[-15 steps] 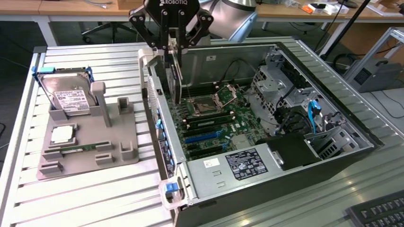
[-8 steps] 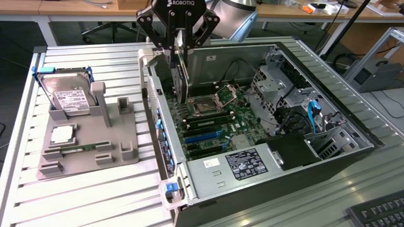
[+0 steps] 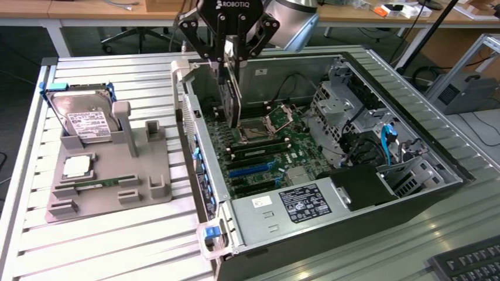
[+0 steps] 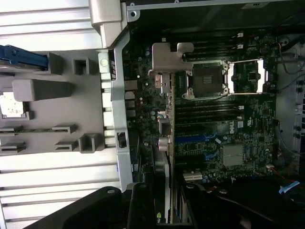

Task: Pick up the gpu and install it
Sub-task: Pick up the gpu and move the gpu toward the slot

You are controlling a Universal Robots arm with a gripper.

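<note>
Near bench edge: power supply [image 3: 291, 206] in the opened computer case [image 3: 437, 175]. Mid-bench: motherboard [image 3: 262, 149]; grey fixture [image 3: 117, 175] with hard drive [image 3: 84, 122] toward the edge on the exterior view's left. Toward far edge: end effector [image 3: 229, 52] clamped on gpu [image 3: 232, 93], card upright, edge-down over motherboard.

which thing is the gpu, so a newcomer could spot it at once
Find the open computer case; the end effector hangs over its motherboard. The gpu is the thin dark card it grips, standing on edge, unlike the silver hard drive in the grey holder outside the case.
</note>
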